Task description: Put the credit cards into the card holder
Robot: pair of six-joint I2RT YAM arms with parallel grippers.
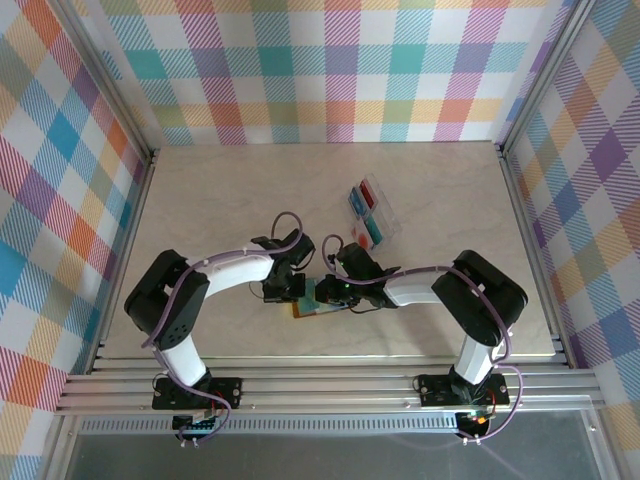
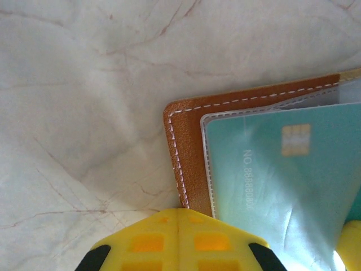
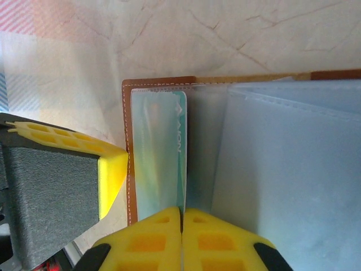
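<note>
Right wrist view shows right pincer (image 3: 181,224) and left pincer (image 3: 111,172) clenched at the card holder (image 3: 158,81), where a skewed shove could buckle the teal card (image 3: 158,161).

The holder (image 1: 316,305) is laid open on the table (image 1: 200,200), near the front edge and about midway across. One card (image 2: 271,180) is lodged in a pocket at the end beside the left gripper (image 1: 292,287). The right gripper (image 1: 336,291) is placed at the holder's right. A tray (image 1: 388,232) is set behind and to the right, apart from the holder, and more cards (image 1: 368,200) are held in it.
</note>
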